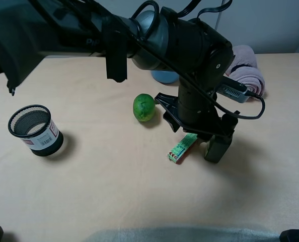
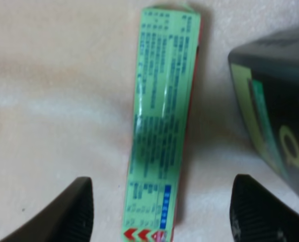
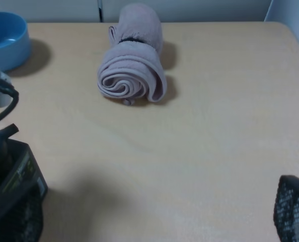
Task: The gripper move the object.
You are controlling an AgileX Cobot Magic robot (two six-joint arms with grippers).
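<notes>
The left hand (image 2: pixel 162 201) hangs half open and empty, its fingers (image 2: pixel 76 212) straddling the light green box (image 2: pixel 164 101) without touching it. The box lies flat on the worktop (image 1: pixel 114 201), near the lime (image 1: pixel 144 107), on its nearer side. Nothing looks done yet: gripping, lifting and moving remain.

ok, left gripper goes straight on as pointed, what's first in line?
The green box, lying between the fingers of the open left gripper; the pads likely straddle it and touch the table. Depth unclear; the dark bottle sits close beside one finger.
</notes>
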